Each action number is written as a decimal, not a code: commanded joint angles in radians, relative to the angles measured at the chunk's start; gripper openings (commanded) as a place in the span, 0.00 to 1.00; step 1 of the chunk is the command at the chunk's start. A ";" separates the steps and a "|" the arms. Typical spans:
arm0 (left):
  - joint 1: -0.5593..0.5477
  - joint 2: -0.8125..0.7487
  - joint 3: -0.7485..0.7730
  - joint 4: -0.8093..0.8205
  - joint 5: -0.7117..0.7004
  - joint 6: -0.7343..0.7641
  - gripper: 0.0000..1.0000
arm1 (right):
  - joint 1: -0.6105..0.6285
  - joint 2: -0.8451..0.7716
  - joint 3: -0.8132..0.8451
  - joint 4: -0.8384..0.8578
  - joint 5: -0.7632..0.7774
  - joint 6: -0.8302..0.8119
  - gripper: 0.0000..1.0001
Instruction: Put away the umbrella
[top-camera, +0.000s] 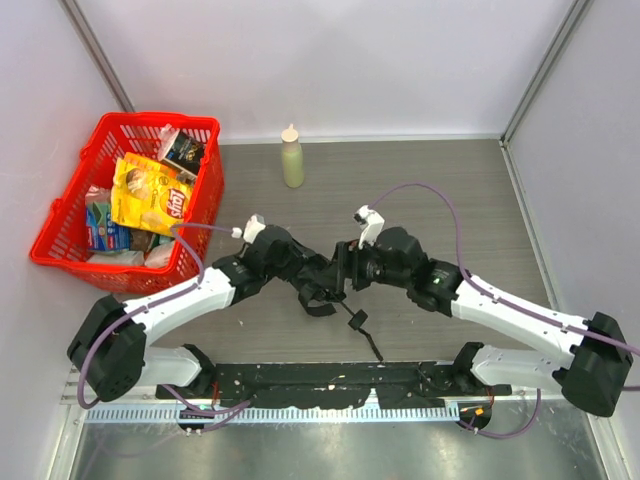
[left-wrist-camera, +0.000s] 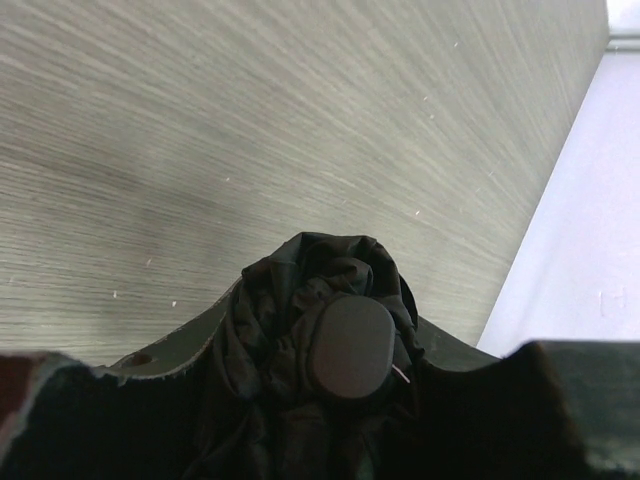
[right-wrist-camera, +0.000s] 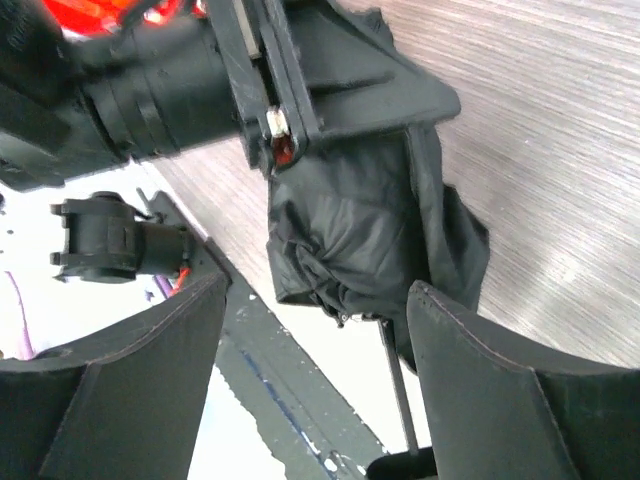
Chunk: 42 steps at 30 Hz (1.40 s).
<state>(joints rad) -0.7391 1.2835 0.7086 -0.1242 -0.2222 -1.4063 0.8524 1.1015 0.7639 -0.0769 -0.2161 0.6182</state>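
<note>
Top external view puts the umbrella at mid-frame, its bunched fabric pinched in our left gripper. Our right gripper gapes wide, holding nothing. We risk the slippery cloth sliding free, or the dangling shaft snagging the table.

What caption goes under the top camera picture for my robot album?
Left gripper holds the bundled black umbrella mid-table, with the open right gripper facing it.
</note>
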 joint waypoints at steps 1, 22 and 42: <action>0.004 -0.006 0.167 -0.159 -0.101 -0.052 0.00 | 0.206 0.010 0.164 -0.178 0.346 -0.130 0.79; 0.004 0.002 0.223 -0.276 -0.105 -0.100 0.00 | 0.445 0.394 0.406 -0.214 0.940 -0.336 0.33; 0.027 -0.104 0.069 0.189 -0.016 -0.076 0.00 | 0.152 -0.035 0.002 0.196 0.230 0.064 0.01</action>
<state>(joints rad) -0.7349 1.2503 0.7963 -0.1623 -0.2050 -1.4902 1.0363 1.0950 0.8150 -0.0498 0.2485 0.5617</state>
